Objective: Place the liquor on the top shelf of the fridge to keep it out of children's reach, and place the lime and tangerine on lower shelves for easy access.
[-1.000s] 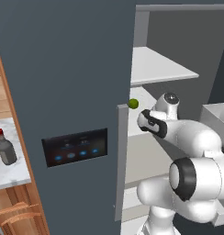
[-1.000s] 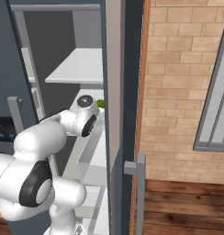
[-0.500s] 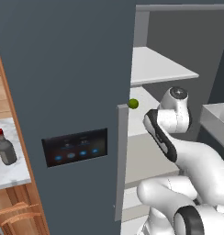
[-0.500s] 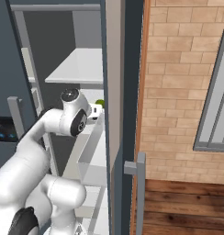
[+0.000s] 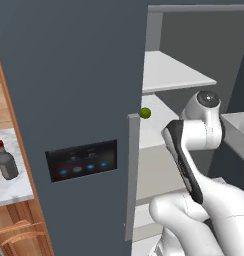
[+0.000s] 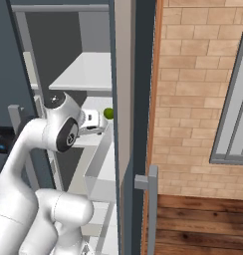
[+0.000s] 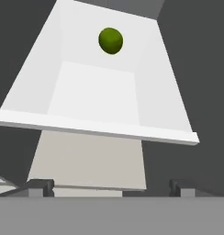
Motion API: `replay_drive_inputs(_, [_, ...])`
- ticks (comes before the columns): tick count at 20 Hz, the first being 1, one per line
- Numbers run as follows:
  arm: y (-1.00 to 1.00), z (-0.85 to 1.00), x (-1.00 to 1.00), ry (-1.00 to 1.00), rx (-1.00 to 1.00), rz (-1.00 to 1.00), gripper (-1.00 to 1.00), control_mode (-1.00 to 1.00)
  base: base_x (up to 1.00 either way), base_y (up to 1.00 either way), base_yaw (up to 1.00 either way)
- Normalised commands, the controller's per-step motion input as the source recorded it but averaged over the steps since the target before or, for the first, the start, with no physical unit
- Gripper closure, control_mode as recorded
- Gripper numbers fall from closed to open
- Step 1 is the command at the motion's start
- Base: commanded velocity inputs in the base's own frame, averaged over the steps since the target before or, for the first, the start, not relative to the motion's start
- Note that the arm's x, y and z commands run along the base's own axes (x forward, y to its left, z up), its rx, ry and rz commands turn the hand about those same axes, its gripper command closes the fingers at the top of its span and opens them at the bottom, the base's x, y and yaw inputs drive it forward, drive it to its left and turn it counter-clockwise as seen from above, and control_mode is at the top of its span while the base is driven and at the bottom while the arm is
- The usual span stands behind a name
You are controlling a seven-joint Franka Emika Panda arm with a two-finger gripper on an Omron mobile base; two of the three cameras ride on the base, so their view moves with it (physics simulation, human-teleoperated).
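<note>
Gripper (image 7: 111, 186) tips show as two small dark stubs at the bottom of the hand view, well apart with nothing between them, so the jaws stand open and empty. From both base views the fingers themselves are hard to make out: the white wrist hides them from the left, and the fridge's door edge cuts close beside them from the right.

The lime (image 7: 110, 40) rests near the back edge of one of the lower shelves (image 7: 95, 96), well clear of the gripper, with bare shelf between it and the front edge. In the left base view the lime (image 5: 145, 113) peeks just past the door edge. The top shelf (image 5: 169, 72) sits above it, bare where visible. The fridge (image 5: 79, 75) door hides the shelves' left part.

The liquor (image 5: 6, 161) stands upright on a pale counter (image 5: 14, 187) at the left. A grey door bin (image 6: 101, 172) sits just beside the arm.
</note>
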Motion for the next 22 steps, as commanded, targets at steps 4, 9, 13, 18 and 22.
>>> replay_drive_inputs(4, [0.17,0.64,-0.59,0.0,0.0,0.0,-1.0,-1.0,0.0,0.0,0.0])
replay_drive_inputs(9, [0.12,0.66,-0.57,0.0,0.03,0.0,-1.0,-1.0,0.0,0.0,0.0])
replay_drive_inputs(13, [0.0,0.53,-0.42,0.0,0.01,0.0,-1.0,-1.0,0.0,0.0,0.0])
replay_drive_inputs(18, [0.0,0.32,-0.49,0.0,0.0,0.0,-1.0,-1.0,0.0,0.0,0.0])
replay_drive_inputs(22, [0.05,0.15,-0.52,-0.03,0.0,0.0,-1.0,-1.0,0.0,0.0,0.0])
